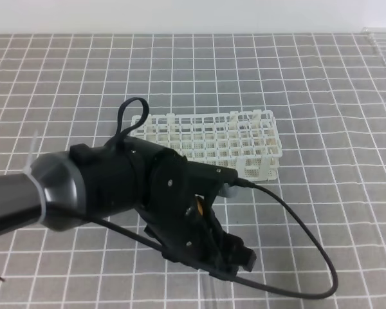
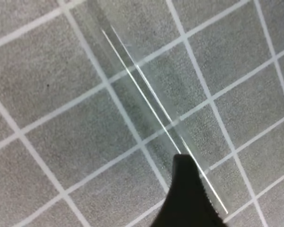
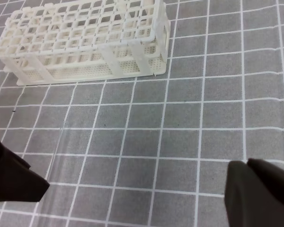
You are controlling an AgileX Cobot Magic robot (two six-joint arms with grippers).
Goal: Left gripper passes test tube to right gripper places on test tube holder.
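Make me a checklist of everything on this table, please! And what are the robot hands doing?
Surface: grey mat with white grid lines, lying flat.
Job's things: clear test tube lying on the mat; white test tube holder standing farther back, no tube seen in it.
Clutter: nothing seen.
Grippers: left gripper low over the mat, one black finger at the tube's end, open or shut cannot be told; right gripper open, its two dark fingers wide apart.
Cables: thin black cable curving over the mat from the left arm.
Surroundings: white strip beyond the mat.
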